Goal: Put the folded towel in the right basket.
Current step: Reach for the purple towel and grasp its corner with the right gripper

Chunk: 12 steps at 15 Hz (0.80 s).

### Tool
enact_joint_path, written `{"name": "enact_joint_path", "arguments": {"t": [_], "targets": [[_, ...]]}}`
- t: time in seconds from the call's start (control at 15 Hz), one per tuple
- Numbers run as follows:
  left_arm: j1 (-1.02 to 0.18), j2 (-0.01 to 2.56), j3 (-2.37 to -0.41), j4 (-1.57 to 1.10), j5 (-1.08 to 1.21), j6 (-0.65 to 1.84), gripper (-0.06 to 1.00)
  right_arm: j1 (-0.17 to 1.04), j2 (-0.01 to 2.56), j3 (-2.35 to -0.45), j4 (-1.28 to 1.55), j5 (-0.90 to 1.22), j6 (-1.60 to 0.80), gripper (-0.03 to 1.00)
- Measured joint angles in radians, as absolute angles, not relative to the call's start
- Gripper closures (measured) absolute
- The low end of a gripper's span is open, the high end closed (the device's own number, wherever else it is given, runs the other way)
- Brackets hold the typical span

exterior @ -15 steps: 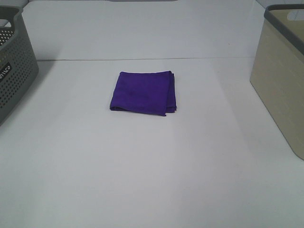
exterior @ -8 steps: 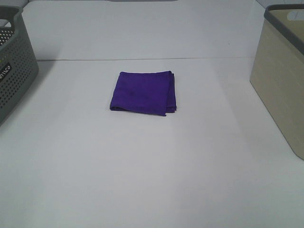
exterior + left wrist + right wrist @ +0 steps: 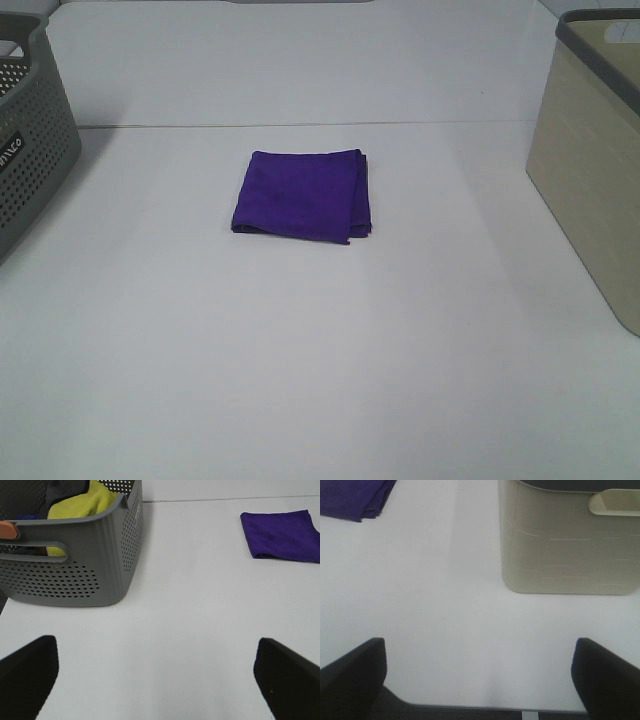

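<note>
A folded purple towel (image 3: 303, 195) lies flat on the white table, near the middle and a little to the back. It also shows in the left wrist view (image 3: 282, 534) and at the edge of the right wrist view (image 3: 355, 497). The right basket (image 3: 595, 160) is beige with a grey rim and stands at the table's right edge; it also shows in the right wrist view (image 3: 570, 535). My left gripper (image 3: 155, 680) and right gripper (image 3: 480, 680) are both open and empty, held well up off the table's near side, far from the towel. Neither arm shows in the exterior view.
A grey perforated basket (image 3: 30, 150) stands at the left edge; the left wrist view (image 3: 75, 565) shows yellow and dark cloths in it. The white table (image 3: 320, 350) stretches between the two baskets. Its front edge shows in the right wrist view (image 3: 470, 707).
</note>
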<state>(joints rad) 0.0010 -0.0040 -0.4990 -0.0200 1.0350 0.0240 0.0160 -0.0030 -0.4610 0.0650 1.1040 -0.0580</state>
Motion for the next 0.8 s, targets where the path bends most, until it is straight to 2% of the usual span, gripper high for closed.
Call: {"name": "enact_joint_path", "arguments": {"t": [0.07, 0.2, 0.4, 0.67, 0.73, 0.8], "targets": [[0.001, -0.004, -0.499, -0.020, 1.035, 0.024, -0.05, 0.016, 0.029, -0.492, 0.072, 1.119, -0.059, 0.00], [0.001, -0.004, -0.499, -0.020, 1.035, 0.024, -0.05, 0.016, 0.250, -0.655, 0.114, 1.161, -0.059, 0.02], [0.001, -0.004, -0.499, -0.020, 1.035, 0.024, -0.05, 0.016, 0.675, -1.039, 0.192, 1.213, -0.059, 0.02], [0.001, -0.004, -0.499, -0.020, 1.035, 0.024, -0.05, 0.016, 1.042, -1.359, 0.313, 1.212, -0.057, 0.02], [0.001, -0.004, -0.499, -0.020, 1.035, 0.024, -0.05, 0.024, 1.200, -1.439, 0.412, 1.212, -0.058, 0.02], [0.001, -0.004, -0.499, -0.020, 1.035, 0.024, -0.05, 0.049, 1.283, -1.464, 0.428, 1.207, -0.058, 0.03]]}}
